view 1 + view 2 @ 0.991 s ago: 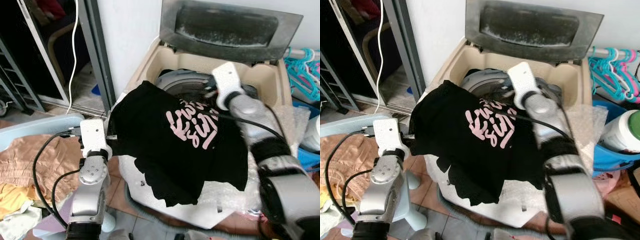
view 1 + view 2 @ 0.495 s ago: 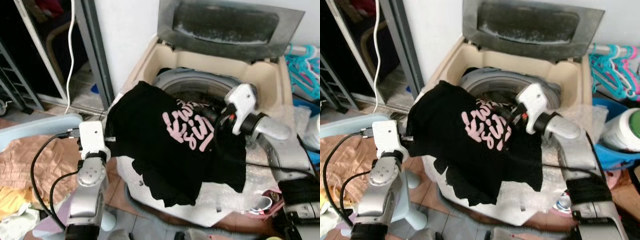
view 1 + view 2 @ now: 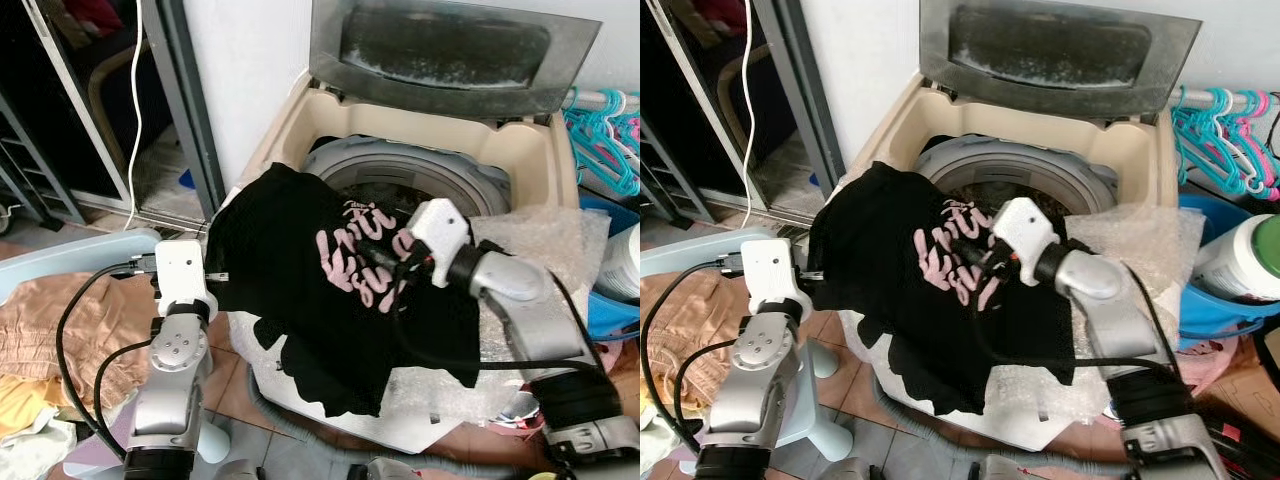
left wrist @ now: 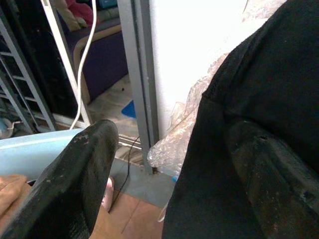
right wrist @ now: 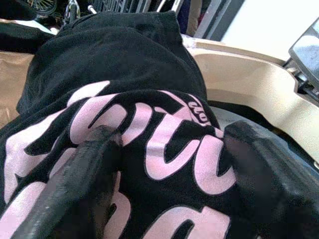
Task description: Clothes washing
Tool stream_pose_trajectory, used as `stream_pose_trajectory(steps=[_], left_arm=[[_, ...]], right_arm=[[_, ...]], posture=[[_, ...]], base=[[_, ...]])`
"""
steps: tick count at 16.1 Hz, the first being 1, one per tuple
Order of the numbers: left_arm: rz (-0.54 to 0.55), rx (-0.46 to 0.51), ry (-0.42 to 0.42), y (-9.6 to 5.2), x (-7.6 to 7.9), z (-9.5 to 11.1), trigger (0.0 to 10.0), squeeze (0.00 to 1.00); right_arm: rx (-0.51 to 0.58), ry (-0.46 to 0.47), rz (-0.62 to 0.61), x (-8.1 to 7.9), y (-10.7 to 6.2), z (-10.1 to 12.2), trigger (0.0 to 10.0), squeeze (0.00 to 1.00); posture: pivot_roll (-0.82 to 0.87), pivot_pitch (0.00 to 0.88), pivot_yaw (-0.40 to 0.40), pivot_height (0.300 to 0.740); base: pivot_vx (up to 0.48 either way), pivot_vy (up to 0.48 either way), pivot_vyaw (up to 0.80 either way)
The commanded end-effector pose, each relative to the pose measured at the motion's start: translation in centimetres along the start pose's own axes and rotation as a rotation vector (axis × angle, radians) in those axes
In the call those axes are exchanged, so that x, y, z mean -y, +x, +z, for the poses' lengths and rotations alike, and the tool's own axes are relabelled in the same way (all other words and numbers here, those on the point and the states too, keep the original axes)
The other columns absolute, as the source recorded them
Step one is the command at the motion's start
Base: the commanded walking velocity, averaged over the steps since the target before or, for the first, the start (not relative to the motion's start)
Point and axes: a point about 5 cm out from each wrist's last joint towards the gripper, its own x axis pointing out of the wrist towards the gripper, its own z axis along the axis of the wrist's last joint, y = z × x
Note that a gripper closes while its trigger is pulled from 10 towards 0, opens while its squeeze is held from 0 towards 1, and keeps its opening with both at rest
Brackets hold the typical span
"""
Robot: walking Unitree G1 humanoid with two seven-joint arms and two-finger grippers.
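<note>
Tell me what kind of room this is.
Likely a home laundry corner: a top-loading washing machine with its lid up, a black T-shirt draped over its rim, and plastic hangers beside it.

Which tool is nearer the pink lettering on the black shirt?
Right. The right tool sits open directly over the pink lettering on the black shirt; the left tool is open at the shirt's left edge, away from the print.

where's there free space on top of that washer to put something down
Bare: the beige back deck between drum and raised lid, and bubble wrap on its right. Crowded: the black shirt and right gripper cover the front.
</note>
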Motion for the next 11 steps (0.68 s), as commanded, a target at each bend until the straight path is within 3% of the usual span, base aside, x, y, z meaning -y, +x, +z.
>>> stream_pose_trajectory(steps=[1, 2, 3, 4, 5, 8, 11], left_arm=[[0.005, 0.017, -0.001, 0.0, -0.1, 0.6, 10.0, 0.0], [0.003, 0.015, -0.003, 0.0, 0.0, 0.6, 10.0, 0.0], [0.001, 0.013, -0.003, -0.1, 0.0, 0.5, 10.0, 0.0], [0.0, 0.013, -0.003, -0.1, 0.1, 0.5, 10.0, 0.0], [0.0, 0.011, -0.002, -0.1, 0.1, 0.5, 10.0, 0.0], [0.002, 0.01, 0.0, 0.0, 0.0, 0.5, 10.0, 0.0], [0.003, 0.009, -0.001, 0.0, 0.1, 0.5, 10.0, 0.0]], right_arm=[[-0.006, -0.034, 0.036, -0.7, 0.8, 0.3, 10.0, 1.0], [-0.081, -0.06, 0.042, -1.2, 1.0, -0.9, 2.1, 1.0], [-0.132, -0.052, 0.038, -1.5, 0.9, -1.8, 0.0, 0.96], [-0.144, -0.045, 0.037, -1.6, 0.9, -2.0, 0.0, 0.96], [-0.184, -0.025, 0.008, -1.5, 0.8, -2.7, 0.0, 0.0], [-0.244, 0.006, -0.066, -0.5, 0.5, -3.7, 0.0, 0.0], [-0.297, 0.082, -0.223, 1.6, 0.1, -4.5, 0.0, 0.0]], posture=[[-0.04, 0.0, 0.011, 0.74], [-0.04, 0.0, 0.011, 0.74], [-0.04, 0.0, 0.01, 0.74], [-0.04, 0.0, 0.01, 0.74], [-0.04, 0.0, 0.01, 0.74], [-0.04, 0.0, 0.007, 0.74], [-0.04, 0.0, 0.006, 0.74]], base=[[0.0, 0.0, 0.0], [0.0, 0.0, 0.0], [0.0, 0.0, 0.0], [0.0, 0.0, 0.0], [0.0, 0.0, 0.0], [0.0, 0.0, 0.0], [0.0, 0.0, 0.0]])
